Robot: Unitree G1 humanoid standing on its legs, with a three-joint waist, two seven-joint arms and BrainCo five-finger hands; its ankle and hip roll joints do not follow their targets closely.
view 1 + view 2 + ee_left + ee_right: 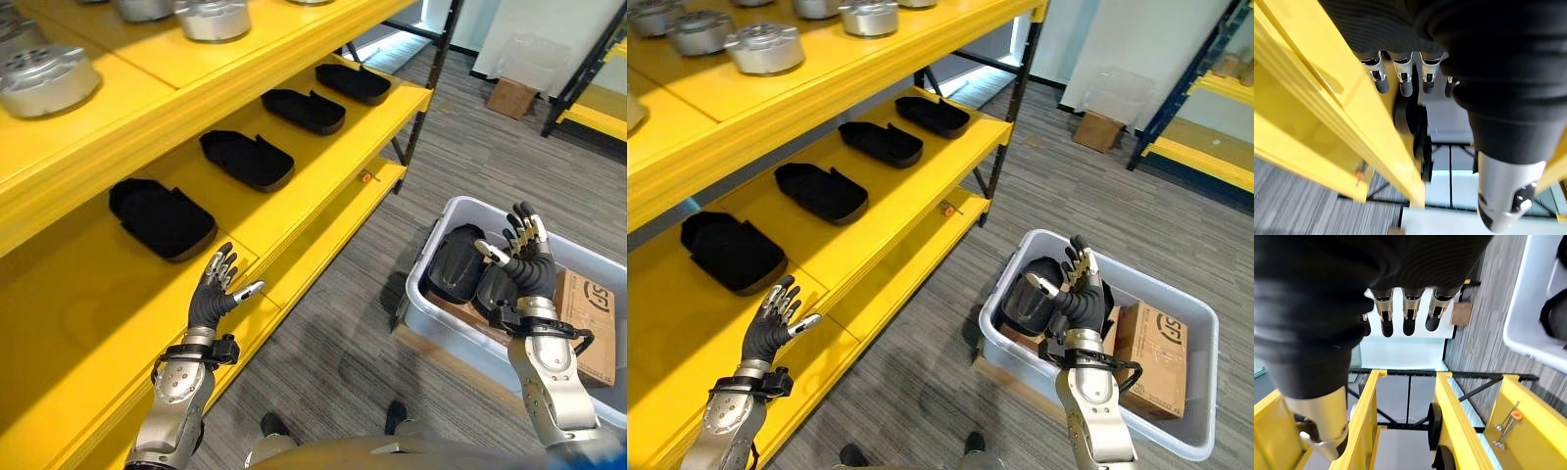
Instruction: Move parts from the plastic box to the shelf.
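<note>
Both hands are open and empty, so the right hand (pixel 524 257) should descend on the nearest black part (pixel 453 262) in the plastic box (pixel 460 338) while the left hand (pixel 217 286) waits over the shelf (pixel 88 323).

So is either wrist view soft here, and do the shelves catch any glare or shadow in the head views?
Left wrist view: the left hand up close is blurred, and so are the black moulded parts beyond it. Right wrist view: the right hand is soft, with a bright washed-out patch past its fingers. Left eye view: mild sheen on the yellow metal shelf, darker shade under that board; the grey plastic box is evenly lit.
</note>
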